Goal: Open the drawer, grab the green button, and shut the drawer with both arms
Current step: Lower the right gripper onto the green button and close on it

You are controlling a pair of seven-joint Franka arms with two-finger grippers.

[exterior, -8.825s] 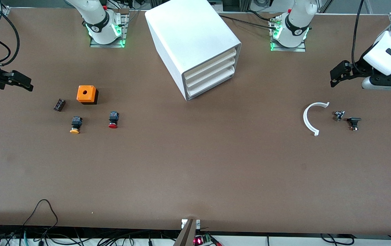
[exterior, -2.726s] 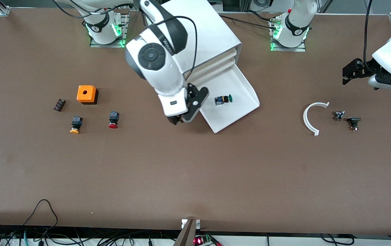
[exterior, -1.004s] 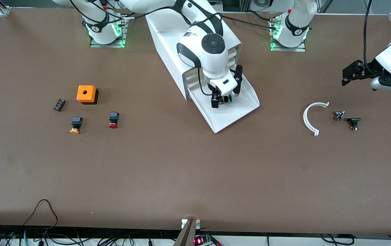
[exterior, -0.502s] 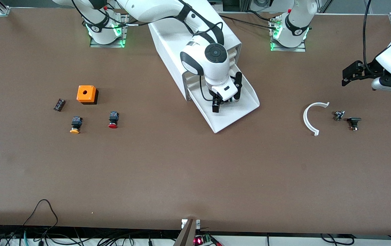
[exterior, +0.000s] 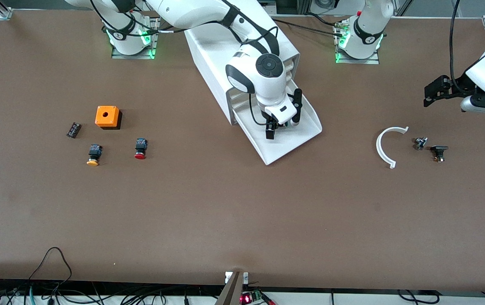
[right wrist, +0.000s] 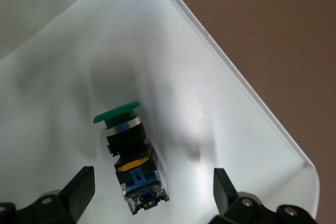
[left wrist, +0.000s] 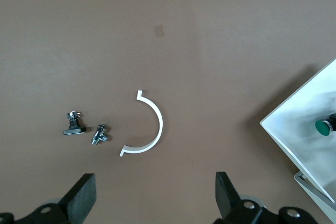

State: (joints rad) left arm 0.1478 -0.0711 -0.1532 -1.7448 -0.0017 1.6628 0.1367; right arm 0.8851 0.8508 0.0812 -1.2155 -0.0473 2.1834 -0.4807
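Note:
The lowest drawer [exterior: 295, 144] of the white cabinet [exterior: 225, 46] stands pulled out. The button [right wrist: 128, 150] lies on its side on the drawer floor [right wrist: 210, 77], green cap [right wrist: 118, 113] at one end and blue base at the other. My right gripper [exterior: 283, 126] hangs over the drawer, open, with its fingers [right wrist: 79, 190] still higher than the button and not touching it. Over the table at the left arm's end, my left gripper [exterior: 433, 90] waits open and empty [left wrist: 155, 195]. Its wrist view shows the drawer's corner [left wrist: 299, 124] and the green cap [left wrist: 324, 125].
Toward the right arm's end lie an orange box [exterior: 107, 116], a small black block [exterior: 73, 129], an orange-capped button [exterior: 93, 154] and a red-capped one [exterior: 140, 149]. Under the left gripper lie a white curved piece [exterior: 384, 146] and two small parts [exterior: 420, 143], [exterior: 439, 152].
The drawer, shut at first, now stands pulled out. In the last second the right gripper has moved only slightly and is still above the button, which is not yet between its fingers. The left arm has barely moved.

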